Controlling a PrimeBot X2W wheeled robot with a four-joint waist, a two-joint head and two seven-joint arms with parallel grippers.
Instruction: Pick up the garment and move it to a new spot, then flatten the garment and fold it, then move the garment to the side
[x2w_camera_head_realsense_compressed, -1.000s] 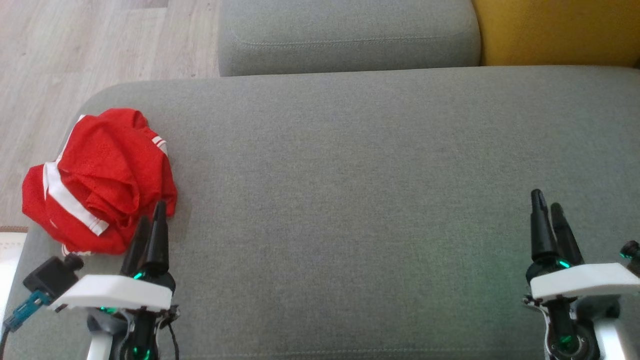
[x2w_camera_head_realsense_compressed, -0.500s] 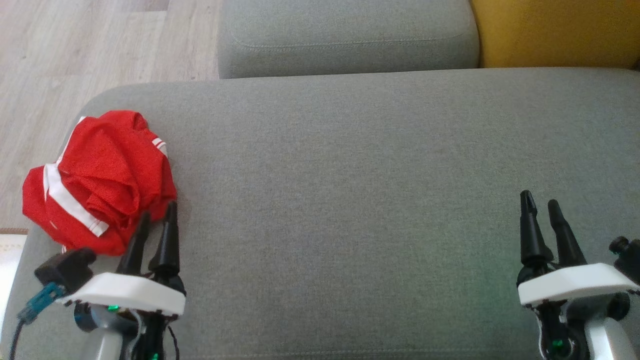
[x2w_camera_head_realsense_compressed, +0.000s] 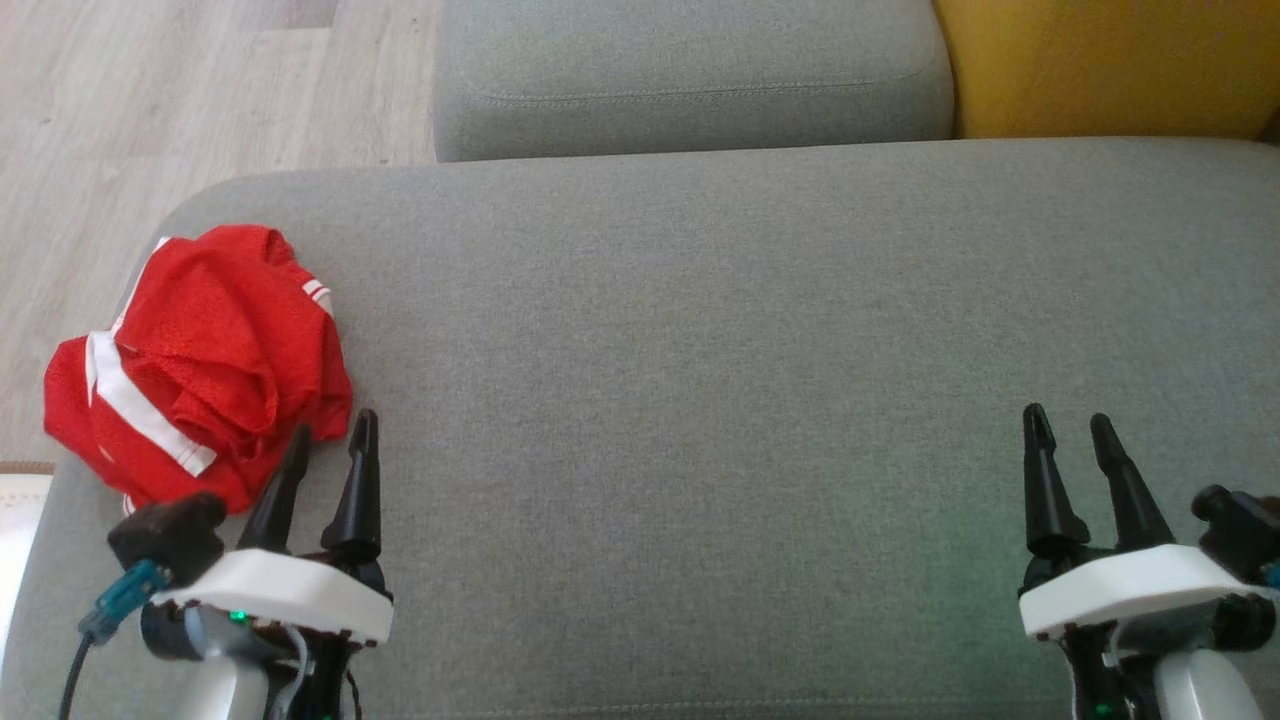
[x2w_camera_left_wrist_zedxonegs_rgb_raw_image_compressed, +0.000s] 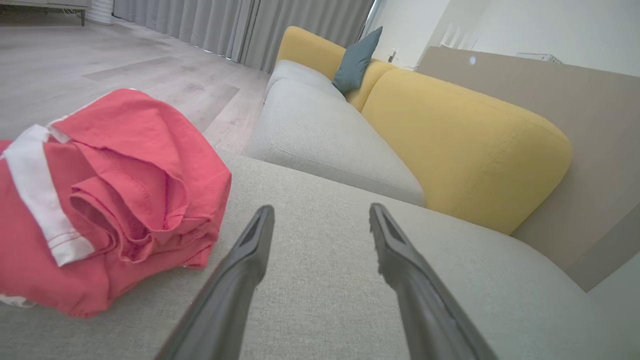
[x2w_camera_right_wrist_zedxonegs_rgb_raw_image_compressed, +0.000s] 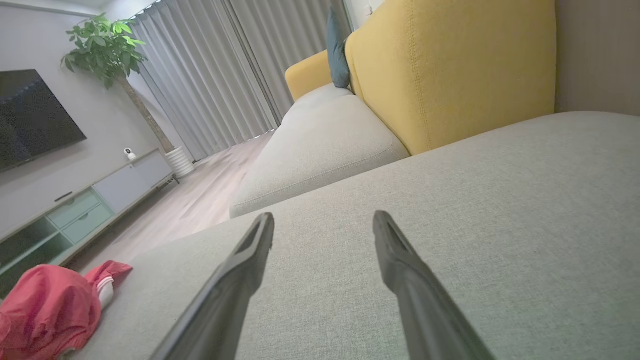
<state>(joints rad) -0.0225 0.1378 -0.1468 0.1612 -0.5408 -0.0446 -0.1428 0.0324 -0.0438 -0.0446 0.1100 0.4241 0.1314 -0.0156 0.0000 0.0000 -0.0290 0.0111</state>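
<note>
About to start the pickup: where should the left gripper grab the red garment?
On the red garment, I'd pinch the stacked folds nearest the open left gripper, coming low from the robot's right. The layers bunch thick there and face the gripper.

The left gripper (x2w_camera_head_realsense_compressed: 333, 425) and right gripper (x2w_camera_head_realsense_compressed: 1066, 415) each carry two long, tapering matte-black fingers (x2w_camera_head_realsense_compressed: 357, 480) seated in a flat white shell (x2w_camera_head_realsense_compressed: 290, 600), with a small green light (x2w_camera_head_realsense_compressed: 237, 616) beneath. At nine o'clock of the left shell sits a black camera block (x2w_camera_head_realsense_compressed: 165, 530) with a teal plug (x2w_camera_head_realsense_compressed: 120, 600) and a dark cable (x2w_camera_head_realsense_compressed: 72, 685).
</note>
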